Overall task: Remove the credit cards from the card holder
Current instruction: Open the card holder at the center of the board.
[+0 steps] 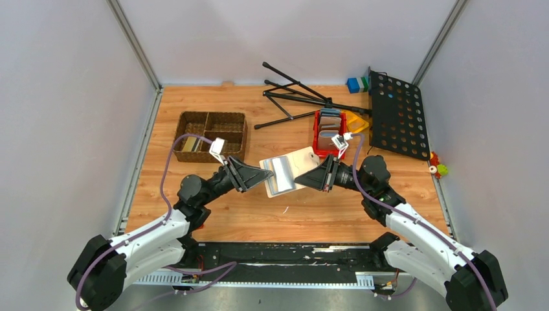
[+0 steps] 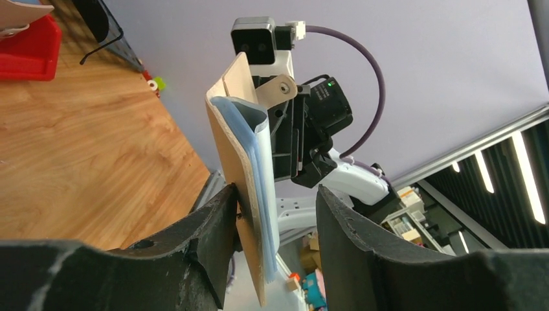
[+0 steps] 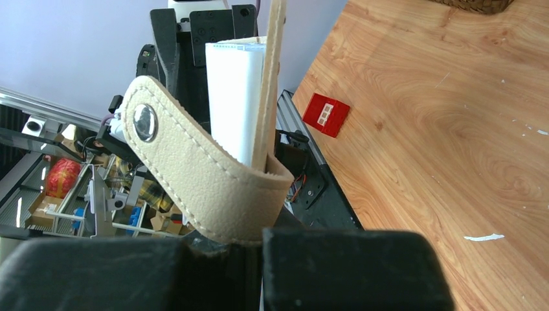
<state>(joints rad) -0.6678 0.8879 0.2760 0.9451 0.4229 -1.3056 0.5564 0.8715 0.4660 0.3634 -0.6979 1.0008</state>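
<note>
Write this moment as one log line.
card holder: held above table | right gripper: shut on strap end | left gripper: open around opposite edge

Bare tabletop [image 1: 278,220] beneath card holder [image 1: 288,172]; basket [image 1: 213,115] leftward

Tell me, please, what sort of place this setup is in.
Probably a robotics lab test cell: a left arm and a right arm bolted to a wooden table, enclosed by plain grey walls on metal posts.

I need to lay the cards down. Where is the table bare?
Bare: the table strip between the held card holder and the near edge; also behind the woven basket. Crowded: back right, with red bin, folded stand, black perforated panel.
</note>
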